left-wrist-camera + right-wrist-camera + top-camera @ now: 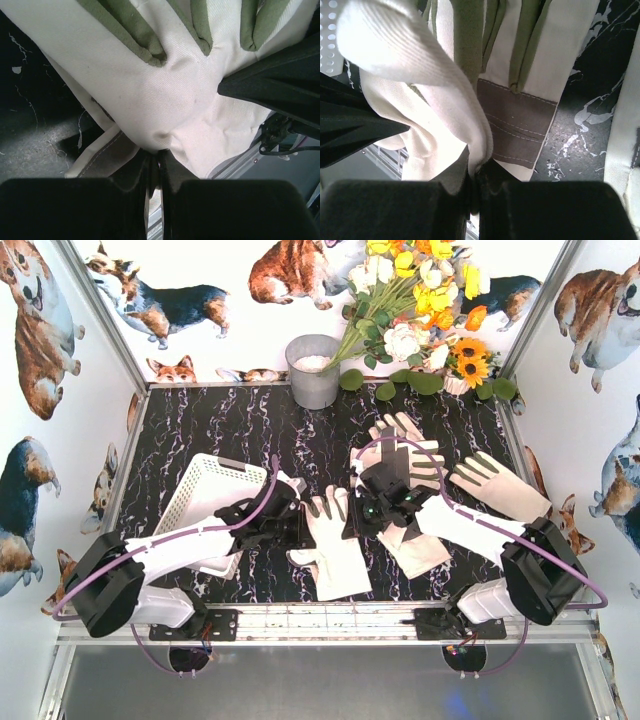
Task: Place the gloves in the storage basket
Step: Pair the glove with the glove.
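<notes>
On the black, white-veined desk (230, 430), none of the gloves has reached the basket (205, 490). The part of the basket not hidden by the left arm shows only bare white plastic, so the whole job remains.

One transfer looks under way. The centre glove (335, 550) lies between the two arms, just beside the basket's right end. The left gripper (155, 162) is pinched together on a fold of cream cloth below that glove's green-grey fingers. The right gripper (472, 175) is likewise clamped on a fold of cream cloth. Each wrist view shows the other arm's black shape close by, so I judge both hold the same glove by opposite edges.

At least three more gloves wait:
- a pile (400, 440) behind the right gripper, possibly more than one glove
- one (500, 485) far right
- one (420, 550) partly under the right arm

The desk is glossy and flat, with a metal rail (330, 615) along its near edge. White walls (200, 270) printed with corgis close in three sides. A grey bucket (313, 370) and a spray of flowers (420, 300) stand at the back.
</notes>
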